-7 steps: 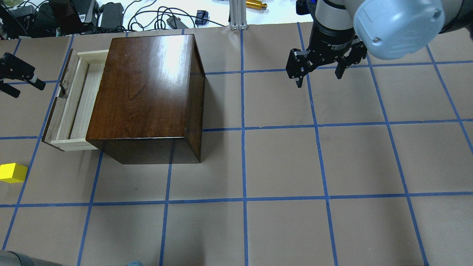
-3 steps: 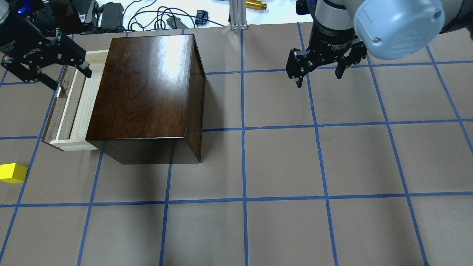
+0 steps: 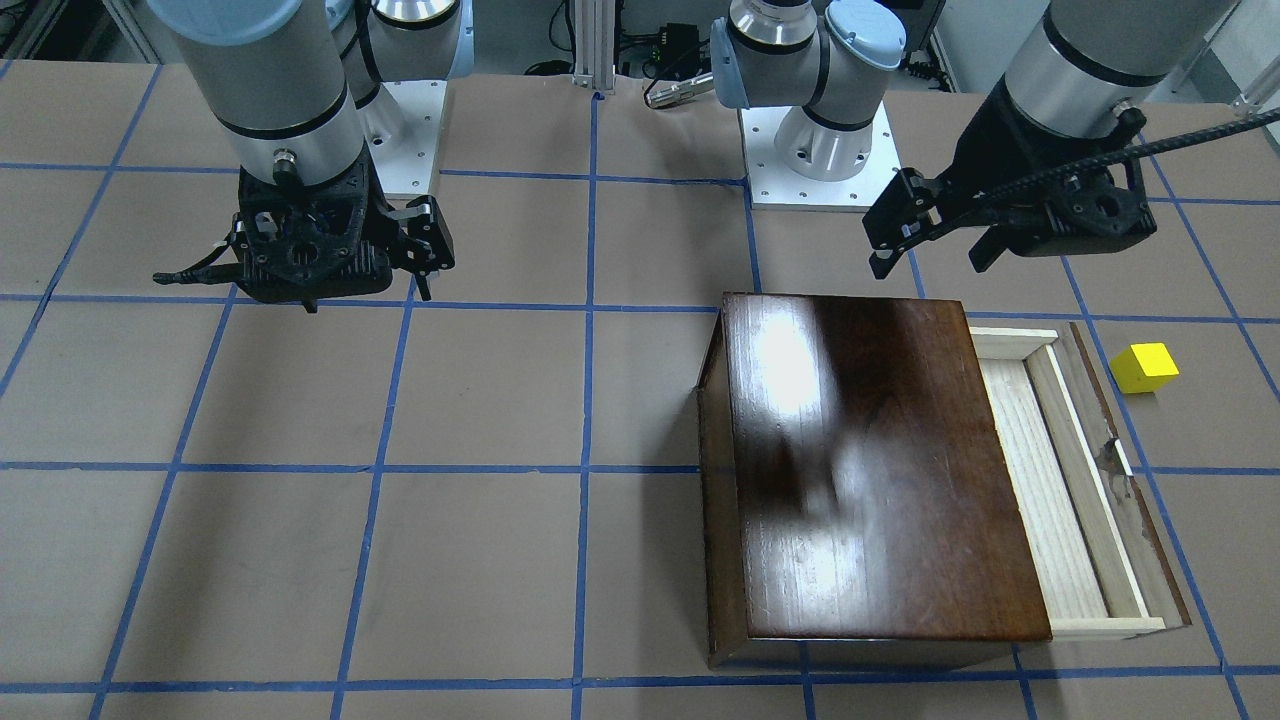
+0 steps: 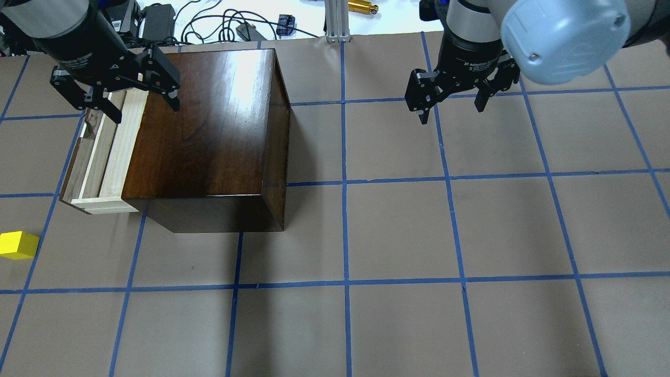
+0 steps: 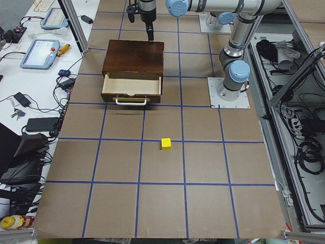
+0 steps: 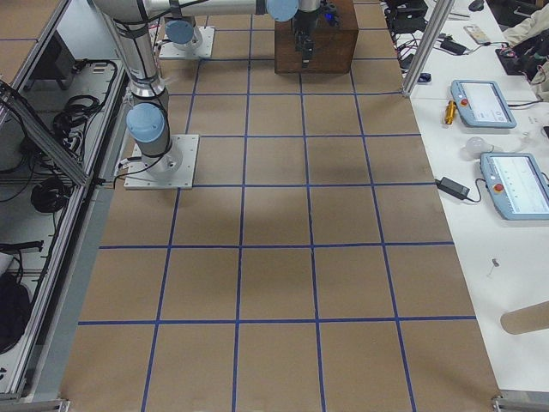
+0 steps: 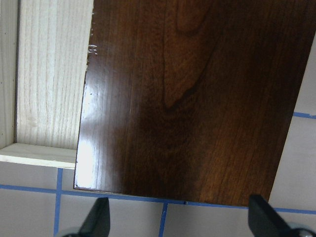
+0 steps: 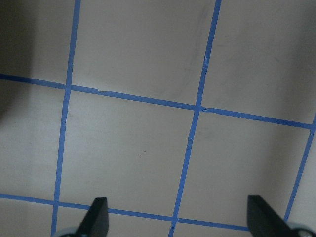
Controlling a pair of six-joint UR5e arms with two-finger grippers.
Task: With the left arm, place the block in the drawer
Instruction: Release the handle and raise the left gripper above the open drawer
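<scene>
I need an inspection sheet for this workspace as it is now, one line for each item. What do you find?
Surface: brown paper with a blue tape grid, lying flat.
Job's things: block on the paper, outside the drawer; drawer pulled out of the cabinet, nothing seen inside.
Clutter: nothing seen.
Tools: left tool open, empty, above the cabinet's edge by the drawer; right tool open, empty, over bare paper.
Cables: ribbed hose along the left arm; power adapter with leads beyond the far edge.
Surroundings: teach pendants on the side bench.

Blue tape lines [image 4: 345,235] cross the brown table [image 4: 513,225]; cables [image 4: 209,23] lie past its edge.
</scene>
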